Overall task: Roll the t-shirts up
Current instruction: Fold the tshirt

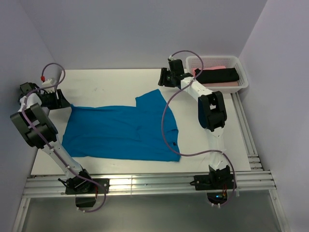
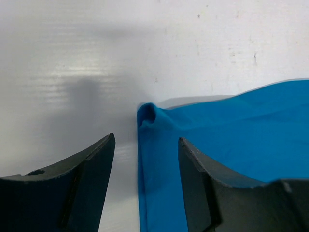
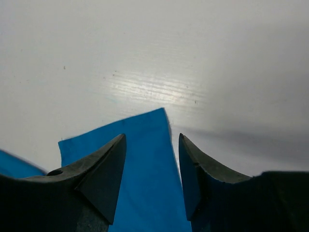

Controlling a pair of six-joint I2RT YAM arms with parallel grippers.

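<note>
Shirt: bright blue short-sleeved cloth t-shirt [image 1: 120, 133], spread flat on the white table [image 1: 111, 82], left of middle, with one sleeve [image 1: 147, 99] poking toward the far side.
Feel: my guess is light, floppy, zero stiffness. It'll bunch and drag rather than slide as a sheet.
Where to grab: I'd pinch the edges, at a corner or the sleeve tip. The flat middle gives the fingers nothing to bite.
Left gripper [image 2: 146, 139]: jaws apart, straddling the puckered corner [image 2: 147, 113] at the shirt's far-left end, nothing pinched.
Right gripper [image 3: 151, 136]: jaws apart over the sleeve tip, holding nothing.
Others: black t-shirt [image 1: 219, 75] and pink t-shirt [image 1: 231, 83] sit in the white plastic mesh basket [image 1: 244, 79] at the far right, black on top of pink.
</note>
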